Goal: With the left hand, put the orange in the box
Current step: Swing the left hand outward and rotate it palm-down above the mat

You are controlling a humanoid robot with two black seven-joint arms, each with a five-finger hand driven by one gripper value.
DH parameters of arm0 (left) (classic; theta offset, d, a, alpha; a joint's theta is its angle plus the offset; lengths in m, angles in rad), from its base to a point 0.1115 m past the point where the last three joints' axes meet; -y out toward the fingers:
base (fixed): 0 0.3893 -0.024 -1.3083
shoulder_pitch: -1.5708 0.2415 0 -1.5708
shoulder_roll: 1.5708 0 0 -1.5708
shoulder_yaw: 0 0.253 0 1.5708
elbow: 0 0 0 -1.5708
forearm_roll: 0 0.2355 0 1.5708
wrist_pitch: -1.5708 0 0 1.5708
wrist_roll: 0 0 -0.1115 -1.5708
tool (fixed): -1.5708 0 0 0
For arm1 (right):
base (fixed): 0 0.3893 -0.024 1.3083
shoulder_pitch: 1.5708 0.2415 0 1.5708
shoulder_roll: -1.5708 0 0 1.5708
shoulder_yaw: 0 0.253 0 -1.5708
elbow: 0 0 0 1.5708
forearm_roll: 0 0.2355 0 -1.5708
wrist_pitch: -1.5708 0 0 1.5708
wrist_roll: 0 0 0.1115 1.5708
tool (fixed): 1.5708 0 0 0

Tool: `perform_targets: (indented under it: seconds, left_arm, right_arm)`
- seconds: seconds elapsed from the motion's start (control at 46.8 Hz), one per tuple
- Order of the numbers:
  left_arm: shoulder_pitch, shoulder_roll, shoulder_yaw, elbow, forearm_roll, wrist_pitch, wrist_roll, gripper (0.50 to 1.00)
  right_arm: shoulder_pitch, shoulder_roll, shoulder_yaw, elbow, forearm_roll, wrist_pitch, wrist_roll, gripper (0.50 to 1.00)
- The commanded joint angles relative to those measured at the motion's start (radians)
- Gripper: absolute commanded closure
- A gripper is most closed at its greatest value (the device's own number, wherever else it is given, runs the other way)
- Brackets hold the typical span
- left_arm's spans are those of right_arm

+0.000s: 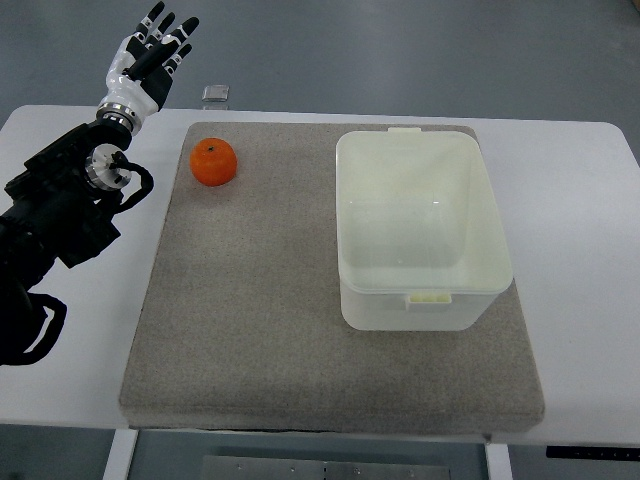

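I'm looking down on a white table (590,200) with a grey floor beyond its far edge, and most of the tabletop is covered by a grey felt-like mat (250,330). Starting at the left, my left arm (60,215) comes in from the picture's left edge, black and bulky through the forearm, angled up and away toward the far left corner of the table. At its end the left hand (147,60) is raised past the table's far edge, fingers (170,35) stretched out nearly straight and close together, pointing away from me, holding nothing. It sits well apart from the fruit, off to the left and further back. Just beyond the mat's far edge I can make out a small grey object (216,94) that I can't identify. The orange (214,161) rests on the mat near its far left corner, stem end facing up, free on all sides. I'd judge it light, firm with a little give, and its dimpled skin should offer decent friction, but being round it will roll if I nudge it off-centre. My best hold is probably from above, fingers wrapping its widest part with the thumb opposite. Further right, the translucent white box (420,300) stands open on the mat, empty as far as I can see. The right arm isn't in sight.
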State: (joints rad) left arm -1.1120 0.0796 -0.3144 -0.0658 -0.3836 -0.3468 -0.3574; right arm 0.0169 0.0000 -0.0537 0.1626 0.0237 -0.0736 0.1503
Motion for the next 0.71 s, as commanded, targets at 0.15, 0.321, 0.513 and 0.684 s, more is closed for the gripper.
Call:
perform_targets:
  seconds: [0.15, 0.321, 0.513, 0.684]
  left_arm:
    - [-0.002, 0.0, 0.0, 0.0, 0.0, 0.0, 0.0, 0.508]
    - [-0.008, 0.0, -0.012, -0.002, 0.0, 0.002, 0.0, 0.508]
    - [-0.019, 0.0, -0.015, -0.009, -0.001, 0.046, 0.002, 0.506]
    - [-0.038, 0.006, -0.002, -0.011, 0.0, 0.045, 0.0, 0.506]
  right_arm:
    - [0.0, 0.0, 0.0, 0.0, 0.001, 0.0, 0.0, 0.574]
    - [0.0, 0.0, 0.0, 0.0, 0.001, 0.0, 0.0, 0.574]
    - [0.0, 0.0, 0.0, 0.0, 0.001, 0.0, 0.0, 0.574]
    - [0.0, 0.0, 0.0, 0.0, 0.001, 0.0, 0.0, 0.574]
